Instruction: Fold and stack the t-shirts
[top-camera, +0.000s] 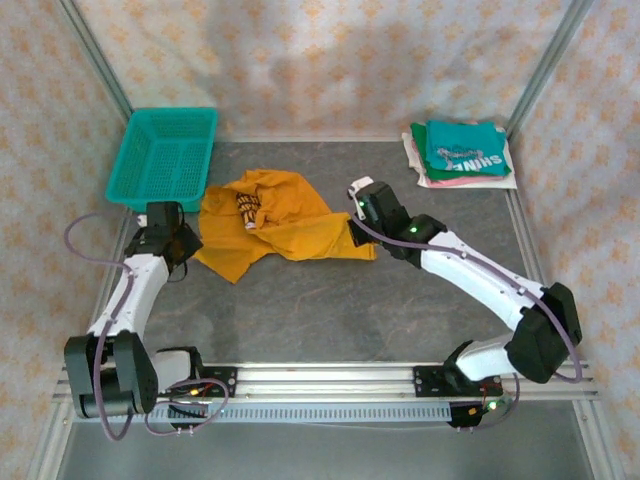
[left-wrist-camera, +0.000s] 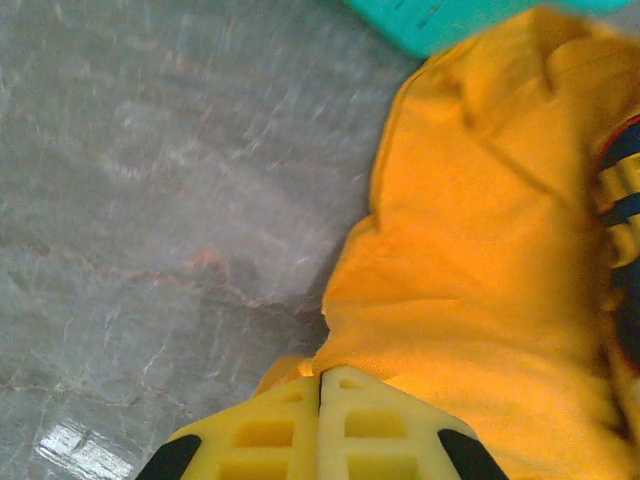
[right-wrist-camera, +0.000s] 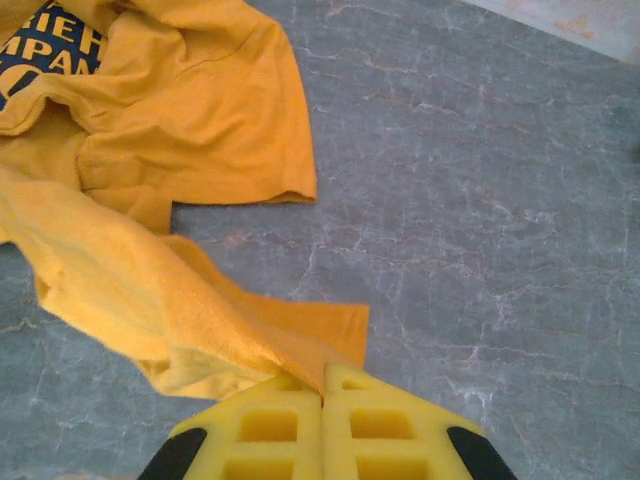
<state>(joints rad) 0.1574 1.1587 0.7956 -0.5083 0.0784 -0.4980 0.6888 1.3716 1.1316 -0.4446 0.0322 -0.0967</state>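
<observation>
Top external view looks down on a dark grey worktop (top-camera: 330, 300) with pale, marble-like veining. It is closed in on three sides by cloth walls (top-camera: 330, 60) printed with a small peach floral pattern, and slanting metal posts (top-camera: 95, 50) stand at the far corners. A ribbed aluminium rail (top-camera: 320, 380) runs along the near edge, carrying both arm bases. A teal mesh basket (top-camera: 165, 155) sits at the far left corner. The mustard-orange t-shirt (top-camera: 285, 225) lies crumpled just beside it, left of centre and toward the far edge, with its dark-and-white print partly folded under. At the far right corner is a folded stack: a teal shirt (top-camera: 462, 148) with white lettering on top, a pink shirt (top-camera: 450, 181) showing as a strip below it, and a white shirt (top-camera: 412, 150) underneath. In the left wrist view the left gripper (left-wrist-camera: 320, 385) has its yellow fingers pressed together on the t-shirt's left edge, cloth bunching on either side of the tips. In the right wrist view the right gripper (right-wrist-camera: 323, 375) is likewise closed, pinching a hem corner that rises off the stone-patterned surface into the seam between the fingers.
</observation>
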